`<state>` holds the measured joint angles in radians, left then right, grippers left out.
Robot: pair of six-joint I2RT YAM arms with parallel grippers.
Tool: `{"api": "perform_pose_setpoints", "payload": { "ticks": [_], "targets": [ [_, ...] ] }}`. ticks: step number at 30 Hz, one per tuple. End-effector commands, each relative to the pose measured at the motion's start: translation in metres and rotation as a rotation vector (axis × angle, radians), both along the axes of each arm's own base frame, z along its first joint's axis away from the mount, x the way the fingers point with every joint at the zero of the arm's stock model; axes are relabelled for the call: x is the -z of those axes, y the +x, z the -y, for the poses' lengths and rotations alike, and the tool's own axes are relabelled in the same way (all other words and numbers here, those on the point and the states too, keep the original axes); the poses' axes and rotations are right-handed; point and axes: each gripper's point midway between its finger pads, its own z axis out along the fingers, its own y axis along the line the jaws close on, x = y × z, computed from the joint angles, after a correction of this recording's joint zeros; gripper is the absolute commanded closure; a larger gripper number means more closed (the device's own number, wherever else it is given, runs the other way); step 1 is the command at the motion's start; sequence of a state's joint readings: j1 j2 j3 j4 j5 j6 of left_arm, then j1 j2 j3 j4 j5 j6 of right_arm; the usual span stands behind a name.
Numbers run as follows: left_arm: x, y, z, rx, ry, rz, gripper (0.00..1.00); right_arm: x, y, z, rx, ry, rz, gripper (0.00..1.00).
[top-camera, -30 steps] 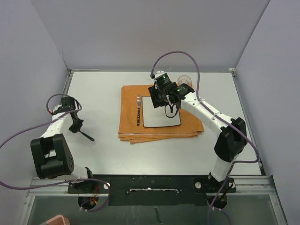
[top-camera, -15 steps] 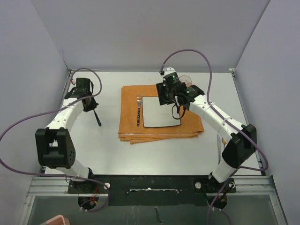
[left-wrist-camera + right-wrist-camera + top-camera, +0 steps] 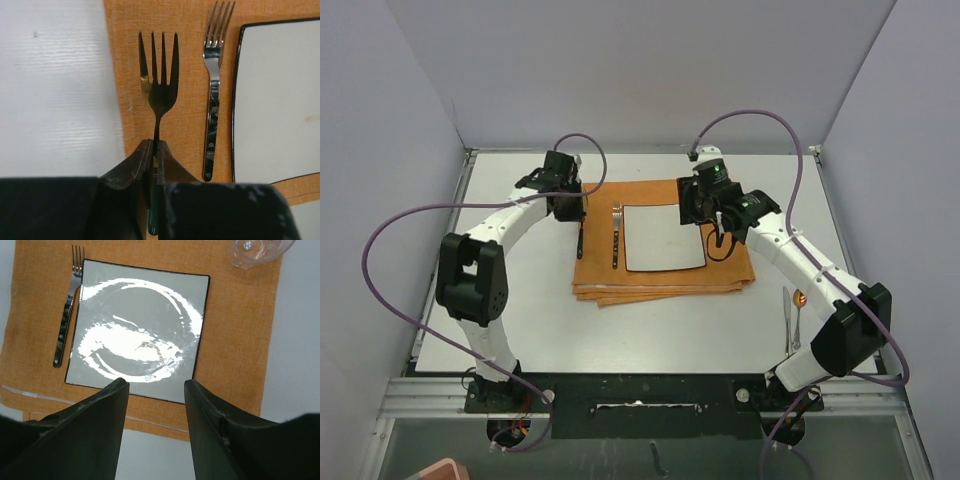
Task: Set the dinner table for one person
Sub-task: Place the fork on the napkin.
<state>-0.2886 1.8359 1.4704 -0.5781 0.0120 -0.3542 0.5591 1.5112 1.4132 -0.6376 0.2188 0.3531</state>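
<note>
The dinner table (image 3: 520, 310) carries a folded orange mat (image 3: 730, 262) with a square white plate (image 3: 663, 240) on it. One fork (image 3: 616, 238) lies just left of the plate. My left gripper (image 3: 570, 208) is shut on the dark handle of a second fork (image 3: 159, 80), held over the mat's left edge (image 3: 185, 125), parallel to the lying fork (image 3: 214, 95), tines pointing to the far side. Raised over the plate's right side, my right gripper (image 3: 712, 212) is open, with nothing between its fingers (image 3: 156, 386). The plate (image 3: 140, 320) is in the middle of its wrist view.
A clear glass (image 3: 255, 251) stands at the mat's far right corner. Two pieces of cutlery (image 3: 792, 315) lie on the table near the right arm's base. Grey walls close in the table at the back and both sides.
My left arm has swung from the table's left side to the mat's left edge with the fork in it. The right gripper has shifted right, away from the plate's middle.
</note>
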Motion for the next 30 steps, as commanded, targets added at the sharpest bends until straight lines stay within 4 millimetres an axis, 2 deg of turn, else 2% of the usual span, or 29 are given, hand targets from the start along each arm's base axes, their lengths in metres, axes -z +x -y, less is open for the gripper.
{"api": "perform_pose_setpoints", "payload": {
  "ticks": [1, 4, 7, 10, 12, 15, 18, 23, 30],
  "targets": [
    [0.0, 0.012, 0.039, 0.11, -0.109, 0.038, 1.0, -0.032, 0.007, 0.012, 0.051, 0.054, 0.099, 0.51],
    [0.005, 0.005, 0.072, 0.221, -0.223, 0.046, 1.0, -0.032, 0.007, 0.017, 0.062, 0.056, 0.099, 0.51],
    [0.002, 0.002, 0.098, 0.286, -0.365, 0.067, 1.0, -0.03, 0.009, 0.021, 0.071, 0.054, 0.094, 0.51],
    [0.005, 0.0, 0.115, 0.33, -0.495, 0.063, 1.0, -0.03, 0.01, 0.023, 0.075, 0.053, 0.093, 0.51],
    [0.014, -0.002, 0.117, 0.327, -0.553, 0.039, 1.0, -0.03, 0.011, 0.025, 0.079, 0.052, 0.094, 0.51],
    [0.018, 0.001, 0.116, 0.316, -0.713, 0.055, 1.0, -0.032, 0.012, 0.028, 0.081, 0.051, 0.096, 0.51],
    [0.024, 0.003, 0.104, 0.262, -0.789, 0.062, 1.0, -0.033, 0.014, 0.032, 0.086, 0.045, 0.096, 0.51],
    [0.028, 0.009, 0.078, 0.187, -0.833, 0.071, 1.0, -0.031, 0.018, 0.038, 0.093, 0.049, 0.093, 0.51],
    [0.031, 0.016, 0.066, 0.162, -0.863, 0.067, 1.0, -0.032, 0.024, 0.035, 0.081, 0.048, 0.094, 0.51]
  ]
}}
